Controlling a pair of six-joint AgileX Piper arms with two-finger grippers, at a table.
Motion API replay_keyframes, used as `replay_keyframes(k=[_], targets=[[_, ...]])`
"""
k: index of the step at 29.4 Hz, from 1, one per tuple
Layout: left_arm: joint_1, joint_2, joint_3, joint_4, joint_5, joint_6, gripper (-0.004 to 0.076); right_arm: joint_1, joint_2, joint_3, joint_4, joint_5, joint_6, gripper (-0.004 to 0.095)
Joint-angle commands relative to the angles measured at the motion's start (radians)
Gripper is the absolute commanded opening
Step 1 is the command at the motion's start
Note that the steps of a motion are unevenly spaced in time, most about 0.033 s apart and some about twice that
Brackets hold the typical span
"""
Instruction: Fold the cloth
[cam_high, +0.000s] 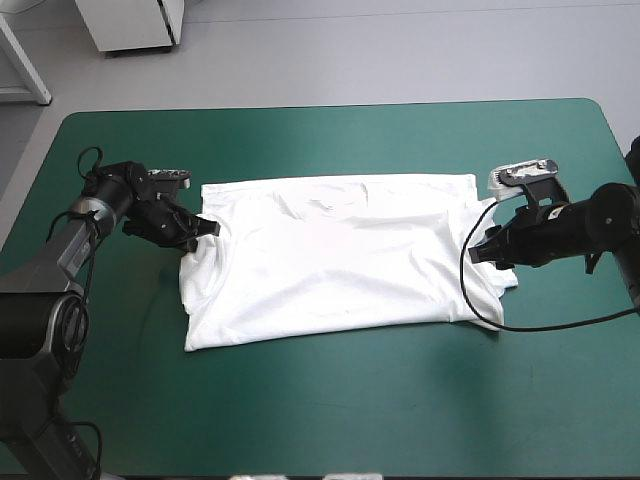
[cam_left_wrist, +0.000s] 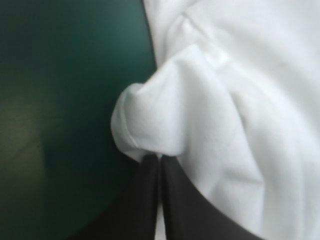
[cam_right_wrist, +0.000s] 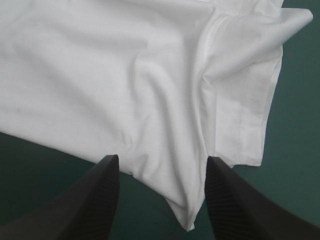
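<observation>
Two grippers attend one T-shirt (cam_high: 340, 265), which lies spread flat across the middle of the frame on the teal-green cover (cam_high: 330, 430), its long sides running left to right. At the left of the frame the left gripper (cam_high: 197, 230) sits low at the shirt's left edge, its arm reaching in from the lower left. The left wrist view shows its black fingers (cam_left_wrist: 142, 205) brought together on a bunched fold of white fabric, so it is clamped on the T-shirt. Judging from the soft wrinkles and rumpled edges, the cloth is light, limp and without stiffness. It would likely sag and drag if taken at one point, so holds belong at edges or corners, one on each side. At the right of the frame the right gripper (cam_high: 482, 248) hovers raised and tilted at the shirt's right edge, beside a sleeve (cam_right_wrist: 250, 100). Its fingers (cam_right_wrist: 100, 200) stand apart with a corner of fabric lying between them, nothing gripped.
</observation>
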Motion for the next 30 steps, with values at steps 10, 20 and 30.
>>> replay_keyframes(k=[10, 20, 30], targets=[[-0.170, -0.078, -0.165, -0.045, 0.059, -0.035, -0.0009, 0.003, -0.023, -0.035, 0.016, -0.018, -0.004, 0.0486], [-0.223, 0.035, -0.165, -0.049, 0.029, -0.014, -0.0009, 0.003, -0.023, -0.035, -0.028, -0.026, -0.004, 0.0486], [-0.223, 0.038, -0.246, -0.082, 0.159, 0.023, 0.0228, 0.003, -0.021, -0.035, -0.070, -0.069, -0.002, 0.0486]])
